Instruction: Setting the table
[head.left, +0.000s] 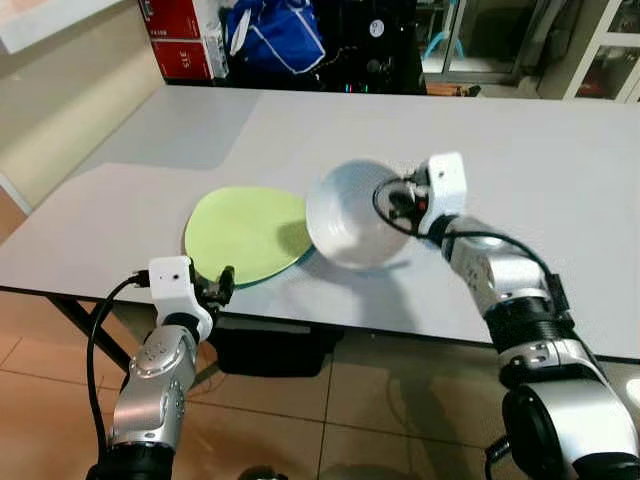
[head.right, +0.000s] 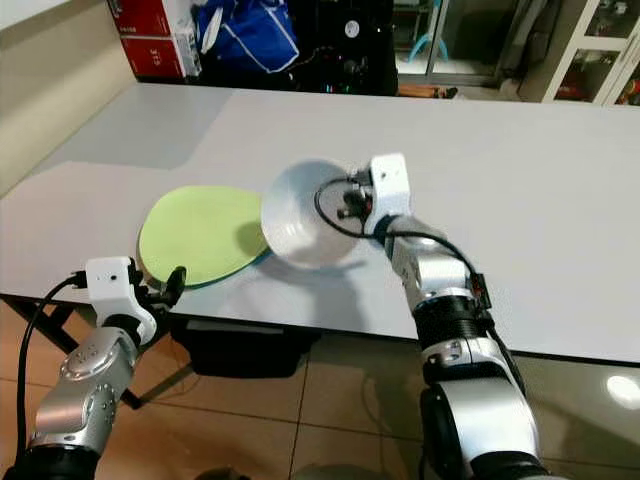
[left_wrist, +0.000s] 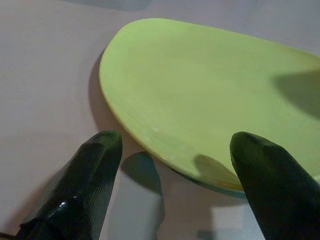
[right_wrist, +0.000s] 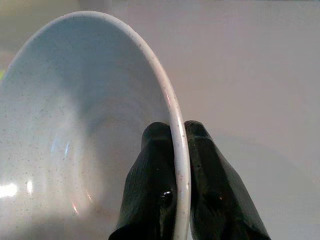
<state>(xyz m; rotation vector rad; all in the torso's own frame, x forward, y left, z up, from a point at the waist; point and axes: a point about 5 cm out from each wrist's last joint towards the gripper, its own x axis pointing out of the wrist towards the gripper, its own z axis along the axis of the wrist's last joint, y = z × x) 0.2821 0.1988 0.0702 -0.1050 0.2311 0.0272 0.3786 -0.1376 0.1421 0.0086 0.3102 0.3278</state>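
You have a wide grey bench (head.left: 560, 150) in front of you, running from its near edge at the robot's body far back toward a red box (head.left: 182, 38) and a blue bag (head.left: 275, 35) on the floor beyond its far-left end. Tan floor tiles (head.left: 380, 400) show under the near edge.

On the bench, near its near edge and left of centre, a light green plate (head.left: 245, 235) lies flat, with a darker teal rim peeking out beneath its near-right side.

Just right of the plate you see a pale grey speckled bowl (head.left: 350, 215), tipped up on edge with its opening facing the camera and its lower-left part overlapping the plate's right side.

The right gripper (right_wrist: 180, 150) holds that bowl at its right rim: its jaws are clamped on the rim, one finger inside the bowl and one outside.

The left gripper (left_wrist: 175, 165) sits at the near edge of the bench, just near of the plate, pointing at the plate's near rim. Its jaws stand wide apart and hold nothing.
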